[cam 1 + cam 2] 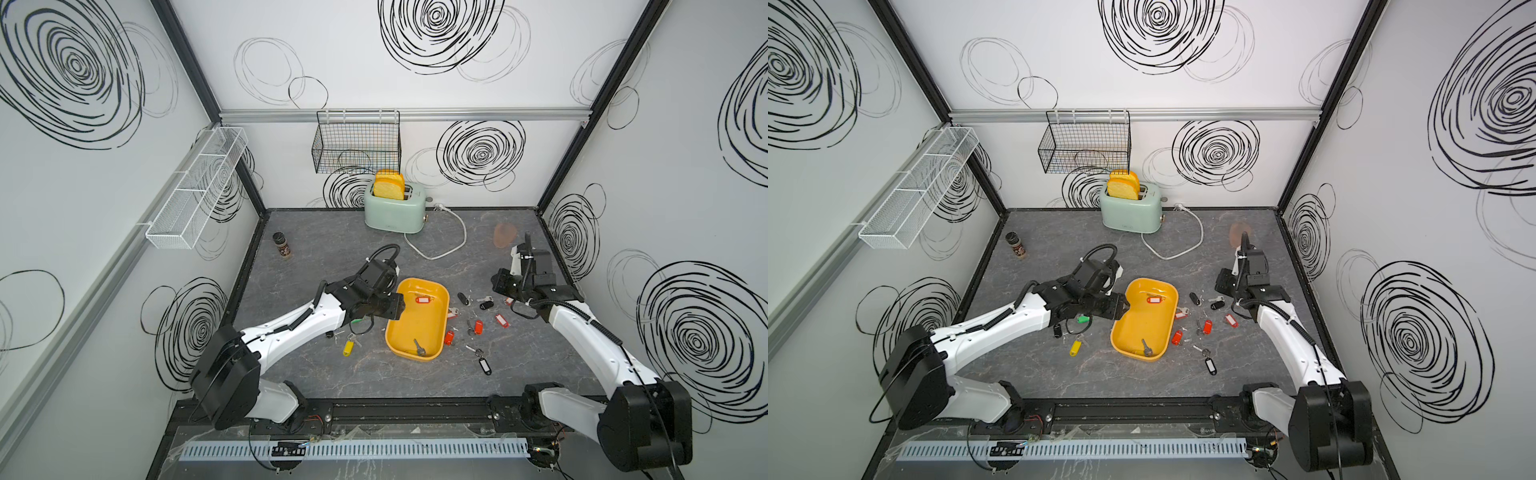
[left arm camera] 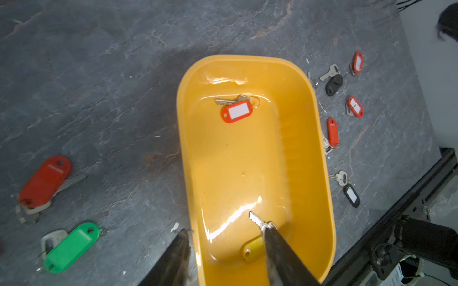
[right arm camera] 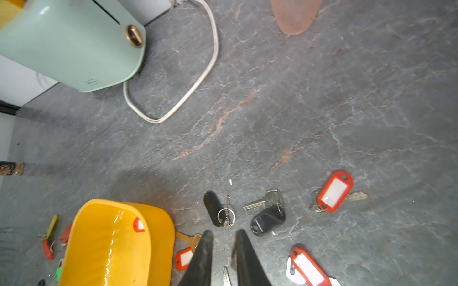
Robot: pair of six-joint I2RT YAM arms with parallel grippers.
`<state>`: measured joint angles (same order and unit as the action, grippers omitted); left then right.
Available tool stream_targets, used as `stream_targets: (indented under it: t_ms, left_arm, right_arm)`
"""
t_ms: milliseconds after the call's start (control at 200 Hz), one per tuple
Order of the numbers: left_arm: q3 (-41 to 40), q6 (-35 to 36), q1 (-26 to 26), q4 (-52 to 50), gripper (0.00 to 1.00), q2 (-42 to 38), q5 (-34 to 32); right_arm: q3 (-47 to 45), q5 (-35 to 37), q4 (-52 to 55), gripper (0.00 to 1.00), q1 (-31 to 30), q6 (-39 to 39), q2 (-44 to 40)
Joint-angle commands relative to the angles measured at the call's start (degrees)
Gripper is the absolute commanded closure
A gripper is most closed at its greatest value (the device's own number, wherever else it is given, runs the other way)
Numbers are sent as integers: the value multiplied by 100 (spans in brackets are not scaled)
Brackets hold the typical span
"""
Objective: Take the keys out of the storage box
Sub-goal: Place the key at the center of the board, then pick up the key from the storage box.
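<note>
The storage box [image 1: 419, 328] [image 1: 1142, 326] [image 2: 235, 158] is a shallow mustard-yellow tray in the middle of the table. Two of the keys lie in it: a red-tagged one [image 1: 420, 299] [image 2: 237, 111] at the far end and a yellow-tagged one [image 1: 419, 348] [image 2: 252, 247] at the near end. My left gripper [image 1: 398, 306] [image 2: 224, 230] is open astride the box's left rim, one finger over the yellow-tagged key. My right gripper [image 1: 498, 283] [image 3: 224, 232] hovers over the table right of the box, open by a narrow gap with nothing in it. Several keys [image 1: 478, 325] [image 3: 334, 192] lie on the table around the box.
A mint toaster [image 1: 395, 210] with toast stands at the back, and its white cord [image 1: 455, 241] loops forward. A spice bottle [image 1: 281, 245] stands at the back left. A black wire basket [image 1: 357, 143] and a white mesh shelf [image 1: 195, 191] hang on the walls.
</note>
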<state>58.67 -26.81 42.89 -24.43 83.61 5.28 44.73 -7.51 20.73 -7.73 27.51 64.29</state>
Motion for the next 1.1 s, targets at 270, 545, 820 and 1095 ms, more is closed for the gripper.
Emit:
stream_targets:
  t_ms: [270,545,820,1095]
  left_arm:
    - [911,1079,861,745,48,1396,-1180]
    - [1323,1575,1099,1163,45,2264,-1767]
    - [1719,1905,1107,1300,47,2888,-2104]
    - [2068,2056,1141,1335,53,3316,-2459]
  right_arm:
    - [-460,-770,-126,79,-195,-33,-580]
    - [-517,-830,-164,79,-194,-92,-615]
    - [-606,-866,-196,79,-203,-79,-651]
    - [-637,-844,-208,79,-203,-79,-643]
